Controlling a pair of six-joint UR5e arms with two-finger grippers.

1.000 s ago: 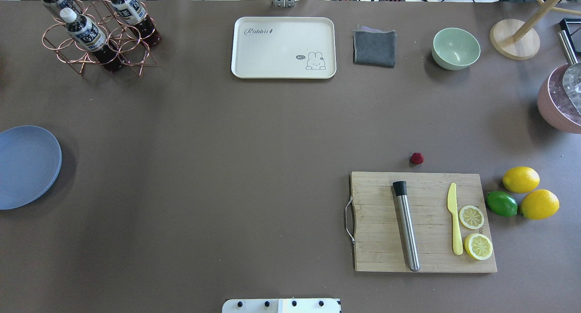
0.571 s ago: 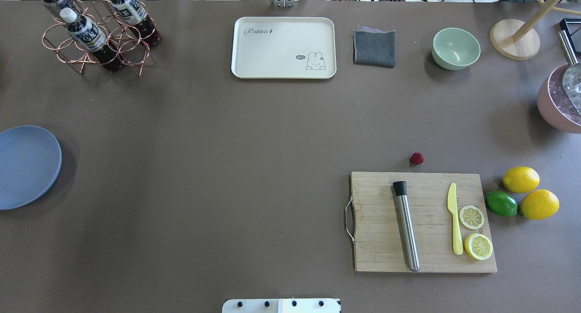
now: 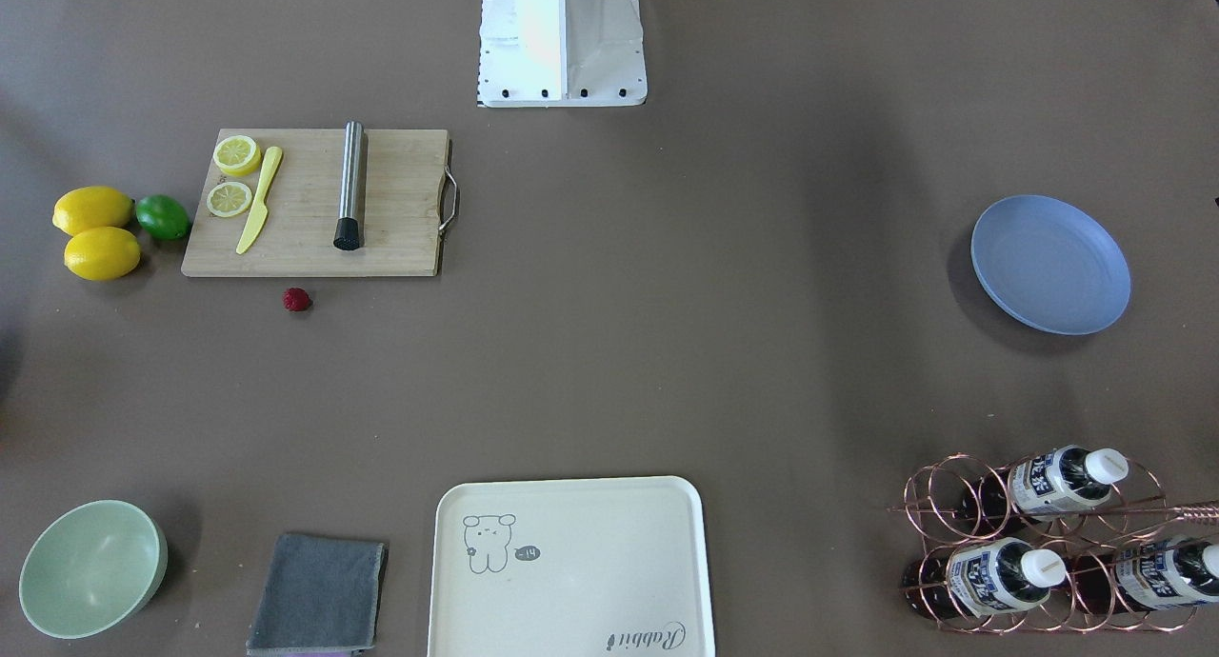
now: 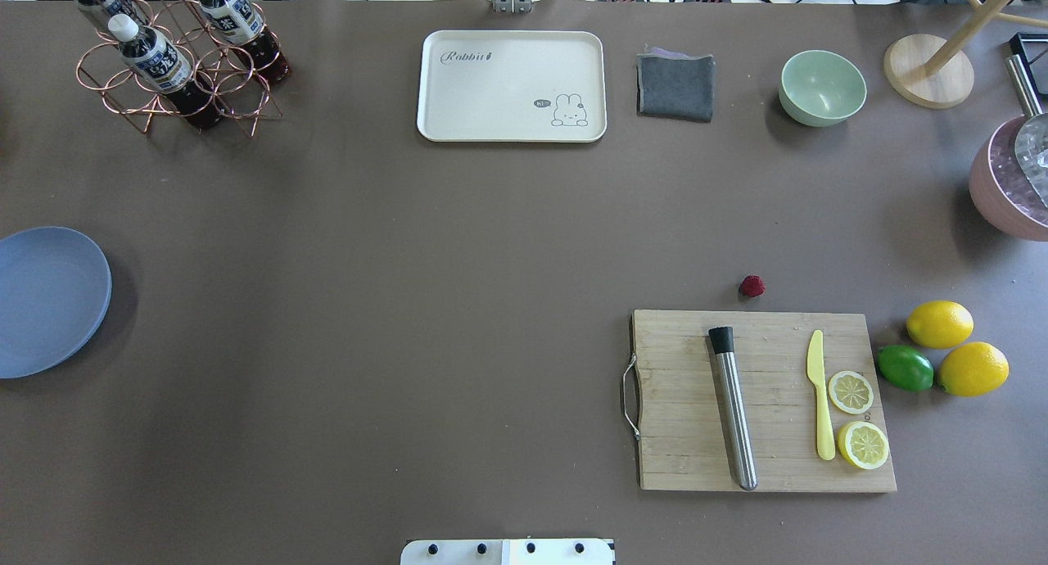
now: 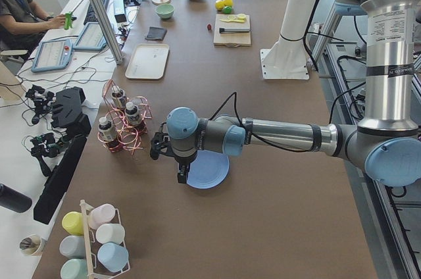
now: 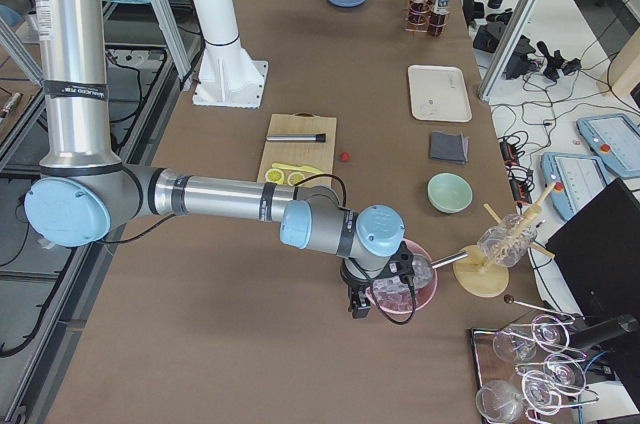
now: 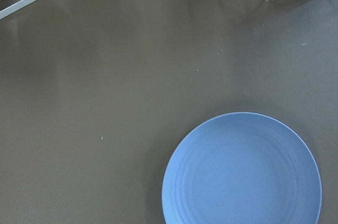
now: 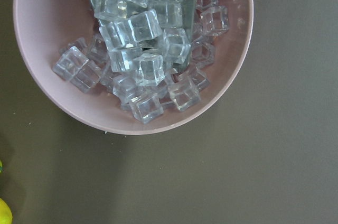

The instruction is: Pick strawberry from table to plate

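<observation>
The small dark-red strawberry lies on the grey-brown table, just beyond the far edge of the bamboo board. The light blue plate rests empty at the table's left end. Neither gripper shows in the overhead or front views. In the left side view, my left gripper hangs over the plate's edge. The right side view has my right gripper above the pink bowl, far from the strawberry. I cannot tell whether either gripper is open or shut.
The cutting board carries a steel muddler, a yellow knife and two lemon slices. Two lemons and a lime sit to its right. A pink bowl of ice, green bowl, grey cloth, cream tray and bottle rack line the far side.
</observation>
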